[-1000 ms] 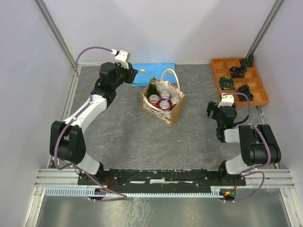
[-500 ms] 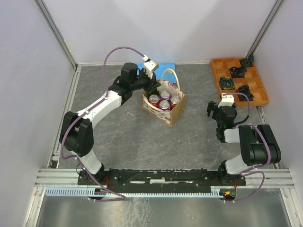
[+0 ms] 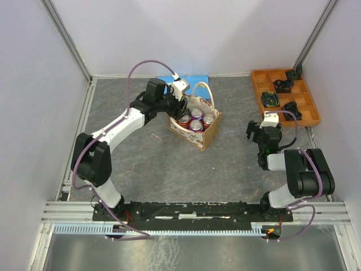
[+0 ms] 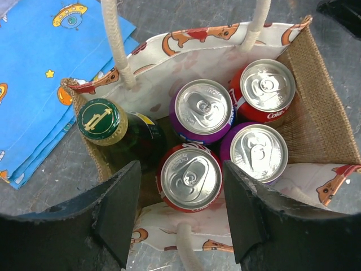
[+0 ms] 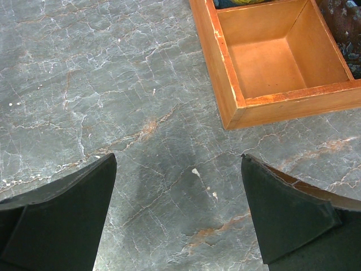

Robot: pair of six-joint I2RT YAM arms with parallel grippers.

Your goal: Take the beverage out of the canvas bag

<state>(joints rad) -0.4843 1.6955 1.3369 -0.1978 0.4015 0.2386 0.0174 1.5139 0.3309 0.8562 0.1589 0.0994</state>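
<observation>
Your left arm (image 3: 115, 129) and right arm (image 3: 304, 172) are white links with bulky black joints, each trailed by a looping purple cable (image 3: 133, 70) to a white wrist box (image 3: 179, 87), ending in matte black wedge-shaped fingers (image 4: 115, 217).

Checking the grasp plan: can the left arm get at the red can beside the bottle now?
Probably yes: the open left gripper hangs right over the red can, its top uncovered, though the bottle stands close beside.

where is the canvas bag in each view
Top external: bag near the centre, slightly above the middle.
Left wrist: bag fills most of the frame, seen from above.
Right wrist: not in it.
Shared landmark: blue cloth beside the bag, in both views that show it.
</observation>
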